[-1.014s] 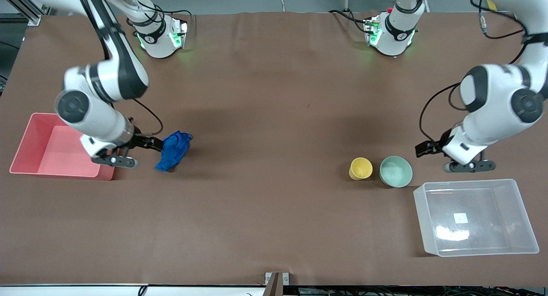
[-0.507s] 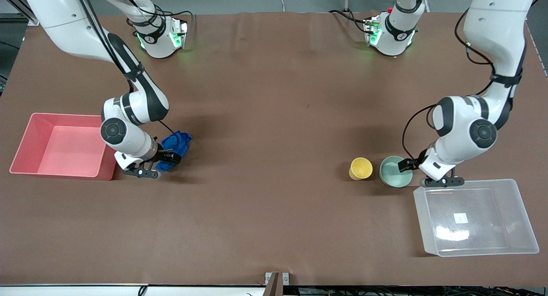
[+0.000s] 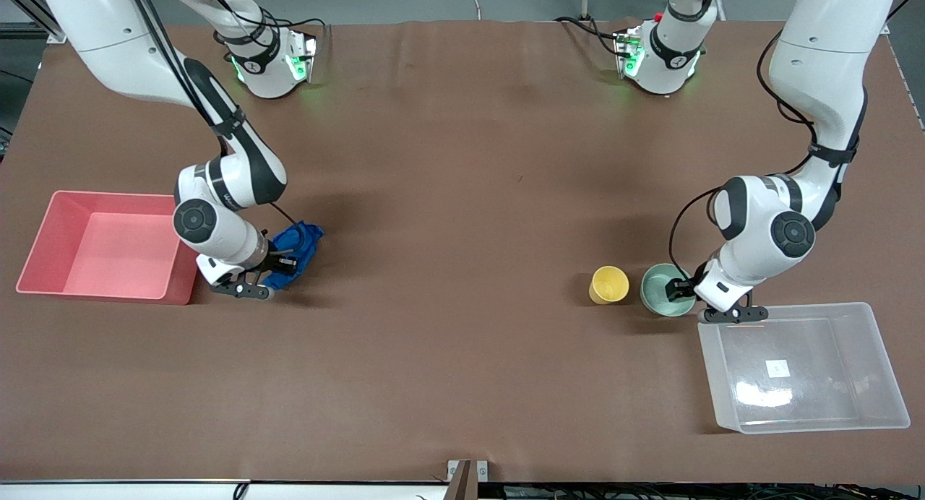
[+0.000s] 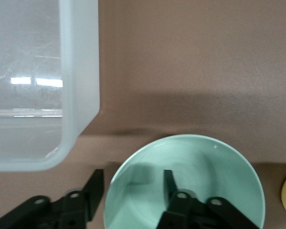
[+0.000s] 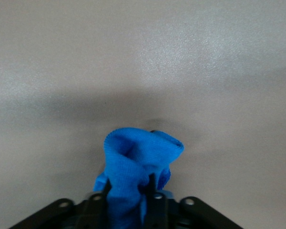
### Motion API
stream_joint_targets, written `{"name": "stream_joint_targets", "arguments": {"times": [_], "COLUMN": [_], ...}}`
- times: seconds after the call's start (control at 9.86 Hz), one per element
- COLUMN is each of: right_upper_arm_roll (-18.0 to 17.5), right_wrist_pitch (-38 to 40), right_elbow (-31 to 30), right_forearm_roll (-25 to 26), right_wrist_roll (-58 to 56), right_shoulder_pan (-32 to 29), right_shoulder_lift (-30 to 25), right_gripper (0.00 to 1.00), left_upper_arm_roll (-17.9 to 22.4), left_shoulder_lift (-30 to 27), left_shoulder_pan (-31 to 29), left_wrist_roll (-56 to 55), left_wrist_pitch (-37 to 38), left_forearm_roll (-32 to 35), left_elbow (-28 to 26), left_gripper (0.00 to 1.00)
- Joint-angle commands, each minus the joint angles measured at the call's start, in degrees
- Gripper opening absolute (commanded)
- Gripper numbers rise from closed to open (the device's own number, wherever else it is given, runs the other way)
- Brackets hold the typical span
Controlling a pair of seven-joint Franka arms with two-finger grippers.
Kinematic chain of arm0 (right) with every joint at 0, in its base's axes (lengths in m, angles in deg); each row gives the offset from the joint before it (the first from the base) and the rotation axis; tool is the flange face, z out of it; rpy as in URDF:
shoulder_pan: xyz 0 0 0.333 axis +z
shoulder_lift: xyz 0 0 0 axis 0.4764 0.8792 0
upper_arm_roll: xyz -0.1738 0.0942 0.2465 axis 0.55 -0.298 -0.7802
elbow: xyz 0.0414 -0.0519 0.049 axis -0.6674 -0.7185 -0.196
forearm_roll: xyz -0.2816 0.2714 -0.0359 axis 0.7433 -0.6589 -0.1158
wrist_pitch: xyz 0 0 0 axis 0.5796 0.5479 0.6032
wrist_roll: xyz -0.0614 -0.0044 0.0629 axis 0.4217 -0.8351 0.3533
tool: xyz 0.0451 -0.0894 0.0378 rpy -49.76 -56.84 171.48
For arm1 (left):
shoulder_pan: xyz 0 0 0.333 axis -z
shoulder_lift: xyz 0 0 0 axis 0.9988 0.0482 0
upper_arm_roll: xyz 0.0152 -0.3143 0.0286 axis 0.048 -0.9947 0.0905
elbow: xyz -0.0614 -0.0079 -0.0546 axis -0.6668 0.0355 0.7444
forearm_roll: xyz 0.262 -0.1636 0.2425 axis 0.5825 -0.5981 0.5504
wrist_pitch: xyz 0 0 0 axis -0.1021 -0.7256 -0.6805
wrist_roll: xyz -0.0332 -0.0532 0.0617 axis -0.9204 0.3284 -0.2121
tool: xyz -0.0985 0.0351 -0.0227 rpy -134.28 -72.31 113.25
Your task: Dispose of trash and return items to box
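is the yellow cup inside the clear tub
No, the yellow cup stands on the table beside the green bowl, outside the clear tub.

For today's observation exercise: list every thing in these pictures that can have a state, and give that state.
Blue cloth: crumpled, on the table, pinched by the right pincer.
Mint bowl: upright, empty, its rim between the left pincer's fingers.
Yellow cup: upright, untouched, beside the bowl.
Clear tub: open, empty.
Pink bin: open, empty.
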Motion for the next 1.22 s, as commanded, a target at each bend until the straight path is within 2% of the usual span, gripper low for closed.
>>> {"name": "stream_joint_targets", "arguments": {"times": [0.0,0.1,0.3,0.51,0.61,0.71,0.91,1.12], "right_upper_arm_roll": [-0.6,-0.8,-1.0,-1.5,-0.7,1.7,10.3,19.3], "right_wrist_pitch": [-1.6,0.1,13.2,26.6,32.3,36.6,41.7,39.4], "right_elbow": [-1.4,0.2,6.5,12.2,13.9,14.3,14.2,14.0], "right_forearm_roll": [1.3,1.3,0.7,-0.7,-3.0,-3.7,-3.7,-2.3], "right_wrist_roll": [3.1,4.4,4.1,1.7,-3.3,-9.3,-23.9,-37.4], "right_shoulder_pan": [-0.8,-0.7,-0.6,-0.9,-1.3,-2.3,-2.3,-2.3], "right_shoulder_lift": [-0.7,-1.0,-3.5,-8.2,-11.8,-15.7,-20.9,-20.6], "right_gripper": [0.0,0.01,0.01,0.01,0.01,0.01,0.01,0.01], "left_upper_arm_roll": [0.0,-0.2,-0.5,-0.4,-0.4,-0.3,-0.2,0.1], "left_shoulder_lift": [2.7,2.1,-1.0,-7.4,-10.7,-12.4,-10.4,-4.7], "left_shoulder_pan": [0.6,0.4,0.2,-0.4,-0.6,-1.4,-3.9,-6.9], "left_wrist_roll": [-0.6,-0.5,0.0,0.9,1.1,2.1,6.7,12.8], "left_wrist_pitch": [-1.5,-1.1,1.8,8.7,11.9,16.7,26.3,29.1], "left_forearm_roll": [0.0,0.0,0.0,0.0,0.0,0.0,0.1,0.4], "left_elbow": [0.4,0.3,0.0,0.5,1.2,4.5,15.9,25.8], "left_gripper": [0.05,0.01,0.0,0.0,0.0,0.0,0.0,0.0]}}
